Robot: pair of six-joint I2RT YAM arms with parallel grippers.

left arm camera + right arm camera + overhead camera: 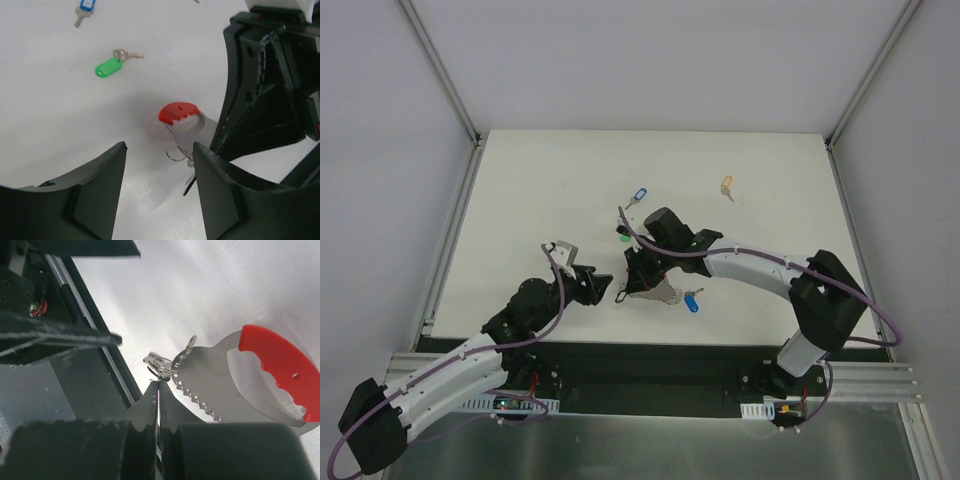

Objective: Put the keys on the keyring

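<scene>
- Near the middle of the table's (770,160) near edge, the keyring (180,114) sits between the two grippers. It has a flat grey metal blade with a red handle.
- Its long axis runs roughly along that edge, with the grey end toward the left arm and the red end toward the right arm. The red end looks raised off the surface, with a shadow beneath it.
- A small wire ring (161,362) hangs at the grey end.
- The right gripper (159,386) has its fingers pressed together. The tips meet at that wire ring and the blade's end, but I cannot tell whether they pinch metal or only touch it.
- The left gripper (160,147) faces the keyring with its fingers partly apart and nothing between them. The red handle lies just ahead of the gap, a little toward one finger.
- A blue-tagged key (693,300) lies just beside the keyring, on the side toward the table's right edge.
- A green-tagged key (109,67) lies loose toward the far edge, past the red end. Its tag is nearer the left gripper and its blade points away.
- A second blue-tagged key (638,196) lies beyond the green one, and a yellow-tagged key (726,186) lies well apart, toward the far right corner.
- Judgement: the left gripper is the free one, so fetching the green-tagged key looks like its job.
</scene>
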